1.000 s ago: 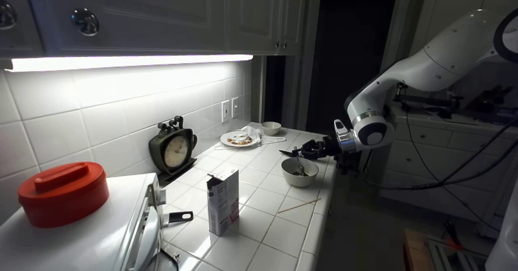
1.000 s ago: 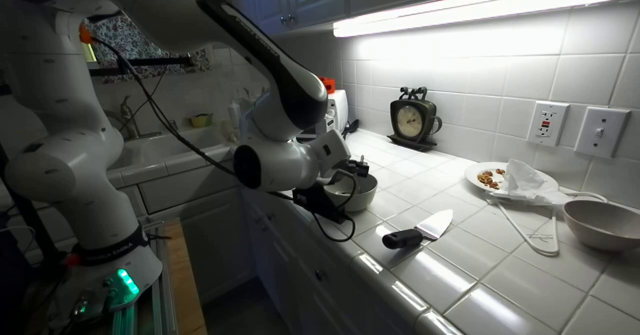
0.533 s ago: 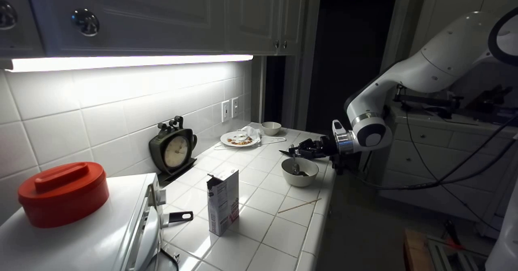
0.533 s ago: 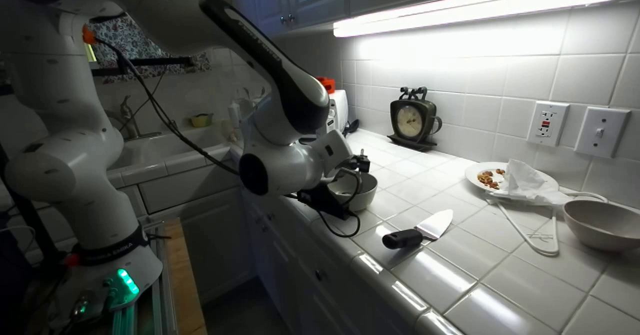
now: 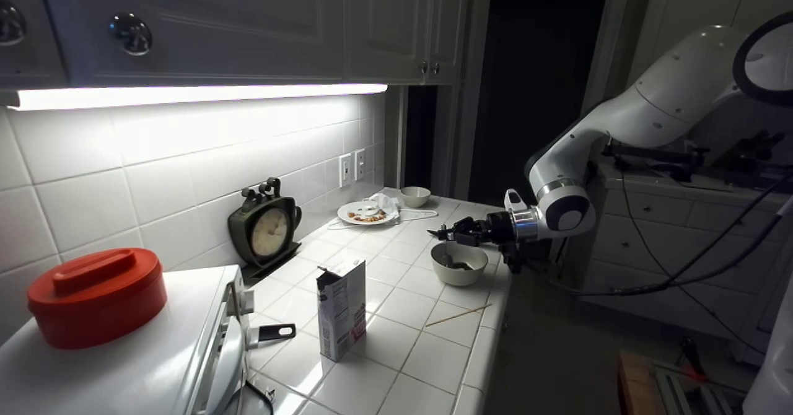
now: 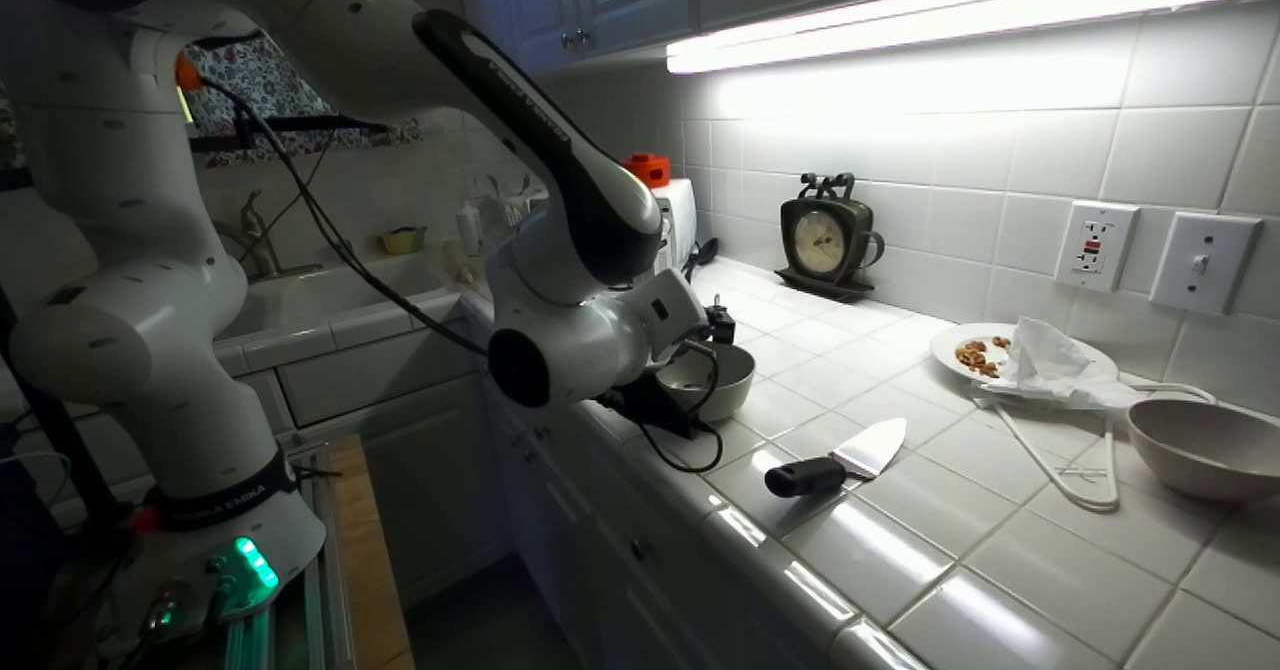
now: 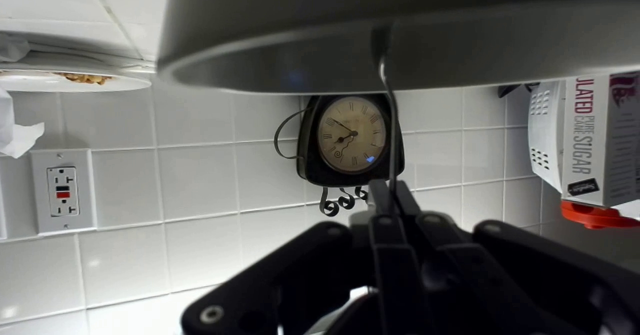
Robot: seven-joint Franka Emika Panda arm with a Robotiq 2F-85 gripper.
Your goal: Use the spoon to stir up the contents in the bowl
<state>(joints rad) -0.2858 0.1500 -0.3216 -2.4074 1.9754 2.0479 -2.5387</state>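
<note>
Bowl (image 5: 460, 277) and dark, indistinct contents (image 5: 461, 266) inside it are seen in an exterior view, near the right edge of the tiled counter (image 5: 403, 294). Food (image 5: 367, 217) is held on a white plate (image 5: 344, 210) at the far end, near another pale bowl (image 5: 415, 198). The arm (image 5: 622, 119) is stretched in from the right, its end pointed left just above the bowl. In an exterior view, the bowl is partly covered by the arm, while a black-handled server (image 6: 825, 475) is shown whole, nearer on the counter. In the upside-down wrist view, the spoon (image 7: 394, 140) is clamped by its thin handle between the fingertips of the gripper (image 7: 393, 196); the spoon's lower end is hidden inside the bowl. Only there can "PURE CANE SUGAR" be read on the box (image 7: 592, 145).
</note>
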